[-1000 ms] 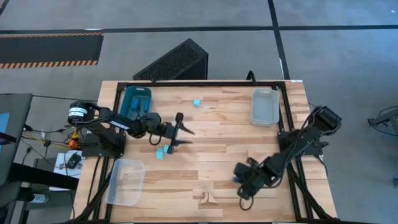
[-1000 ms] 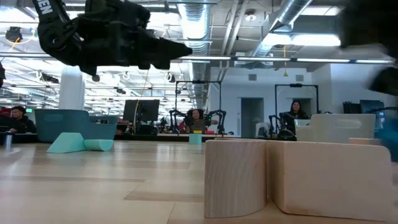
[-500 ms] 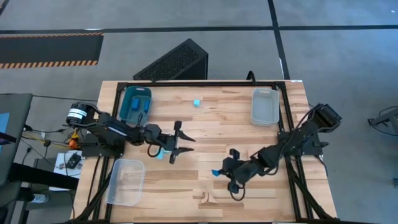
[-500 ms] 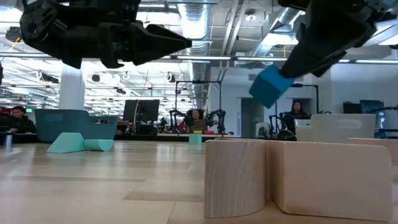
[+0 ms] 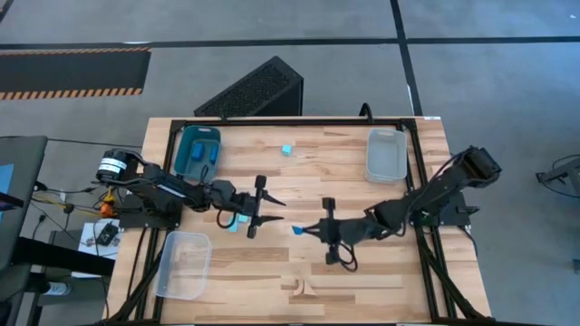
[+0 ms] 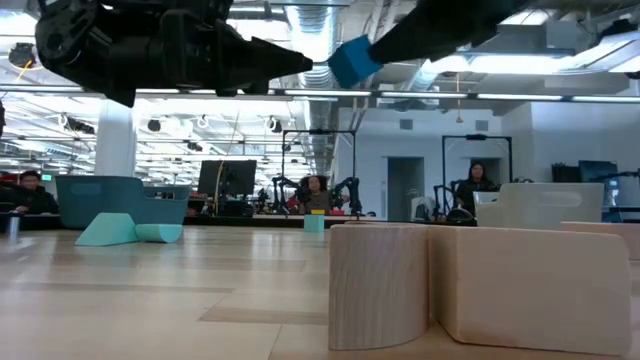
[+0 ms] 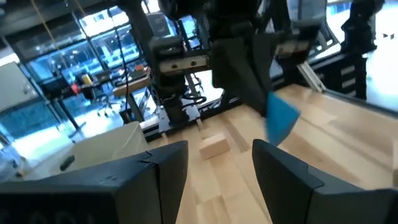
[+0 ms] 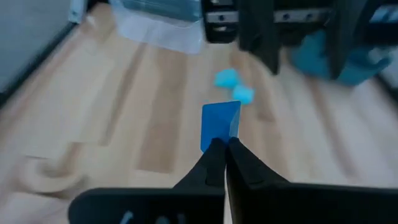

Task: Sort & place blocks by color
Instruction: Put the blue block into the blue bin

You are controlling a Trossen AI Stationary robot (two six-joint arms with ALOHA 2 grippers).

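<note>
A dark blue block (image 5: 296,232) hangs in my right gripper (image 5: 305,231) over the table's middle; it also shows in the right wrist view (image 8: 220,124) and the low view (image 6: 349,60). My left gripper (image 5: 261,206) is open and faces it from the table's left with a small gap between them; the blue block (image 7: 281,118) is still just beyond its fingertips. Two turquoise blocks (image 5: 234,222) lie flat on the table under the left gripper. Another turquoise block (image 5: 286,149) sits near the far edge. Pale wooden blocks (image 5: 304,288) rest near the near edge. My right gripper pinches the dark blue block between its two fingers (image 8: 214,163) at the end of the block nearest the wrist (image 8: 219,142). The fingers lie about level and point toward the table's left. The block is lifted clear and sticks out beyond the fingertips.
A teal tray (image 5: 186,138) holding dark blue blocks stands at the far left. One clear tray (image 5: 385,156) is at the far right, another (image 5: 184,264) at the near left. Bare wood lies between the grippers and the wooden blocks (image 6: 380,285).
My right gripper has risen from the table near the right with the blue block and carried it toward the table's left and far side, up to the left gripper. The left gripper has shifted slightly toward the near edge and stayed open.
</note>
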